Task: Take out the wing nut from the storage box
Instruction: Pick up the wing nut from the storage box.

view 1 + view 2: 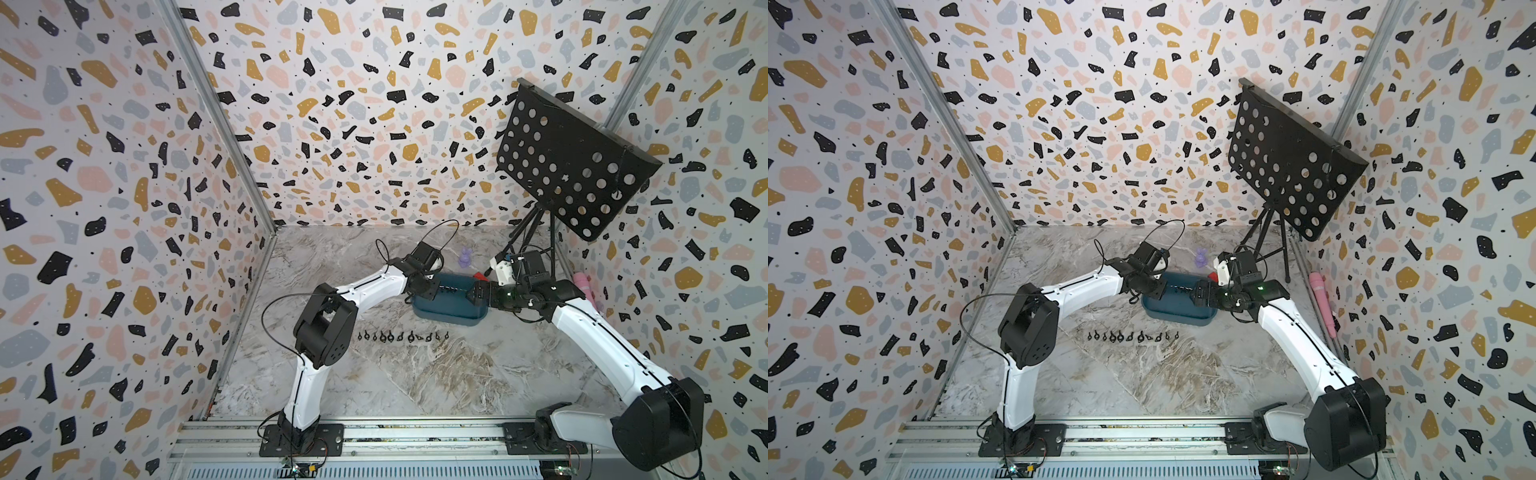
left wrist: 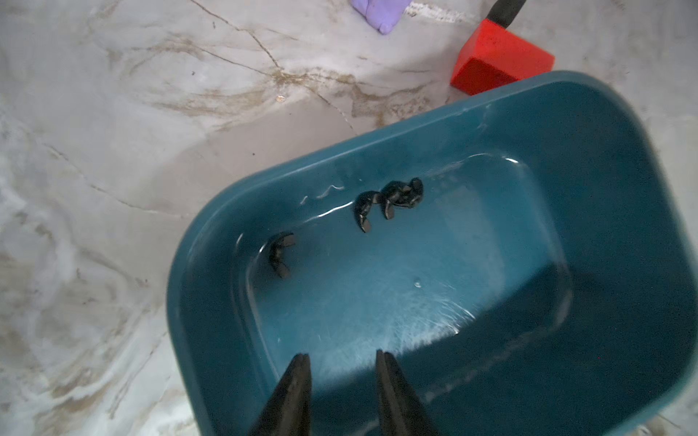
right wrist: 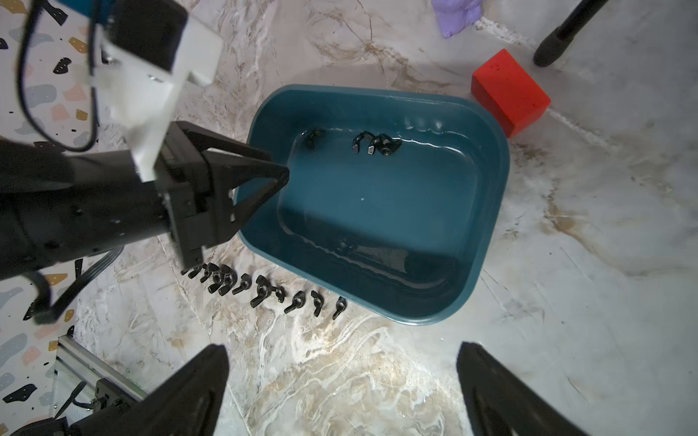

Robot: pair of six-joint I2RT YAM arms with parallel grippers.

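Note:
The teal storage box [image 1: 449,318] [image 3: 491,211] sits on the marble table between my two arms. Inside it, one black wing nut [image 2: 280,253] [image 3: 314,138] lies alone against the far wall. A small clump of wing nuts [image 2: 391,202] [image 3: 374,143] lies beside it. My left gripper [image 2: 341,355] reaches over the box's left end, above the floor. Its jaws stand narrowly apart with nothing between them, short of the nuts. My right gripper [image 3: 342,347] hovers wide open over bare table at the box's right end.
Several wing nuts [image 1: 401,336] [image 3: 264,288] lie in a row on the table in front of the box. A red block [image 3: 510,92] and a purple toy [image 1: 465,257] sit behind it. A black music stand [image 1: 573,162] and a pink object [image 1: 584,284] stand at the right.

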